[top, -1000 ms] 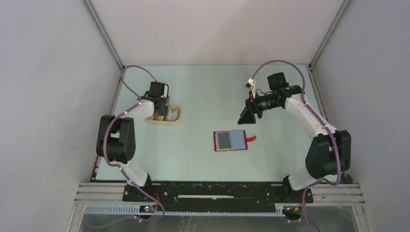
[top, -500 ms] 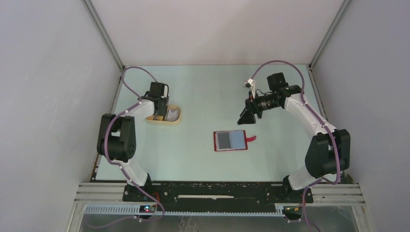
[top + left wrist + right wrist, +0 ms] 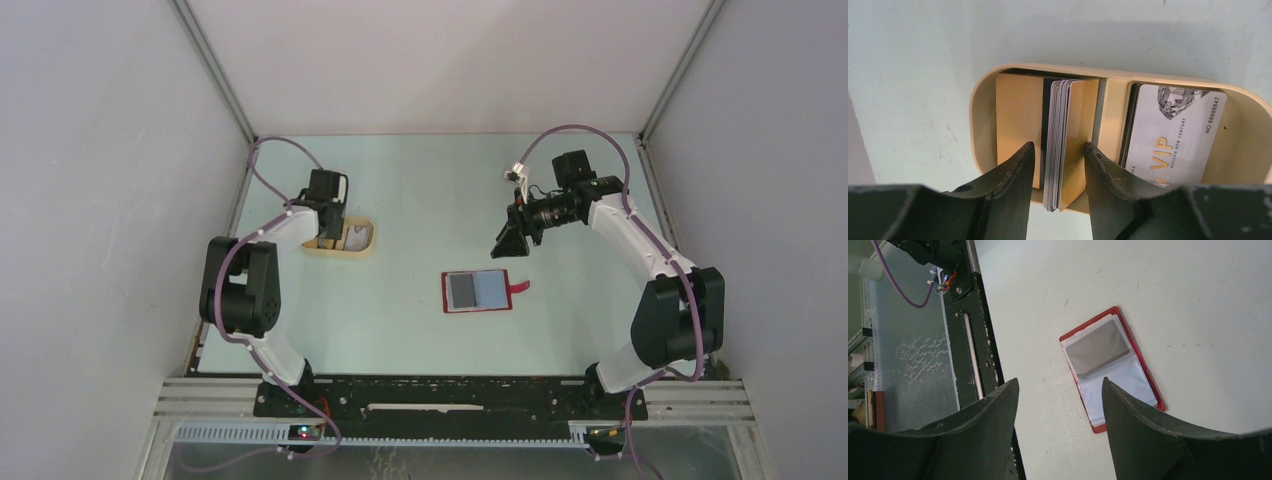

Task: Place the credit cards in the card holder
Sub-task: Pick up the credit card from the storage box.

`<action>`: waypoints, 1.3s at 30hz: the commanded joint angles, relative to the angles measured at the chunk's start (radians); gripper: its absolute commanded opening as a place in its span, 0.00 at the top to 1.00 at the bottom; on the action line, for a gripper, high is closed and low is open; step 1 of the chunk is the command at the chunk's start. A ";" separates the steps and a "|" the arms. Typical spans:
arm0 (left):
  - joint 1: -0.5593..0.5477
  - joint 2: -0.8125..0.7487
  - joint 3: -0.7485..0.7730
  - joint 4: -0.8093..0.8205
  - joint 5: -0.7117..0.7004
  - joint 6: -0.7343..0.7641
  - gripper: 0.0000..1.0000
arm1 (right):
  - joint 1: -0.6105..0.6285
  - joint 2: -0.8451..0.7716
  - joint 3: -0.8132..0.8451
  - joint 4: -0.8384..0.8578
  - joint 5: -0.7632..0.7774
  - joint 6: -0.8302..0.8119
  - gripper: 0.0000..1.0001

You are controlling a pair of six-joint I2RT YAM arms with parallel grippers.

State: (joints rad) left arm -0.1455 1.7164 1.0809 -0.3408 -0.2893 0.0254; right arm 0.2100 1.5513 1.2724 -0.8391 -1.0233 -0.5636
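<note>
Grasp on the card stack looks like the step in hand. The left end effector (image 3: pixel 1057 150) straddles a fanned stack of cards (image 3: pixel 1064 135) standing on edge in the tan tray (image 3: pixel 983 95). Its jaws are narrow: one finger is against the gold outer card, with a dark sliver on the other side. Whether the pinch is firm cannot be told.

To do it well:
- Squeeze square on the card faces, since a fanned stack may shear.
- Lift straight up past the tray rim before traversing.
- Leave the white VIP card (image 3: pixel 1173 130), which lies flat at the tray's 3 o'clock end in the wrist view.

Room, seen from the top:
- The wallet (image 3: pixel 478 290) lies open mid-counter (image 3: pixel 440 180), tab at 3 o'clock.
- The tray sits at its 10 o'clock, well apart, with bare surface between them.
- The enclosure wall is close at the tray's 9 o'clock, so the exit should head toward 4 o'clock.
- The right end effector (image 3: pixel 507 247) hovers wide and empty at the wallet's 1 o'clock. The approach should come from 9 o'clock to stay away from it.
</note>
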 commanded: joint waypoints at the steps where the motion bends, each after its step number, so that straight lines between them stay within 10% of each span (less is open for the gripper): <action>1: 0.007 -0.064 0.035 -0.001 -0.059 -0.007 0.55 | -0.004 -0.007 0.012 -0.006 -0.022 -0.023 0.29; 19: 0.007 -0.065 0.034 -0.001 -0.036 -0.011 0.73 | -0.009 -0.008 0.013 -0.008 -0.023 -0.022 0.29; 28: 0.007 -0.088 0.031 -0.004 -0.022 -0.018 1.00 | -0.011 -0.008 0.012 -0.009 -0.025 -0.025 0.29; 39: 0.006 -0.134 0.018 -0.005 0.058 -0.058 1.00 | -0.013 -0.011 0.012 -0.014 -0.027 -0.028 0.30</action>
State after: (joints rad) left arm -0.1482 1.6482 1.0809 -0.3470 -0.2523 -0.0048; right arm 0.2024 1.5513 1.2720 -0.8471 -1.0302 -0.5652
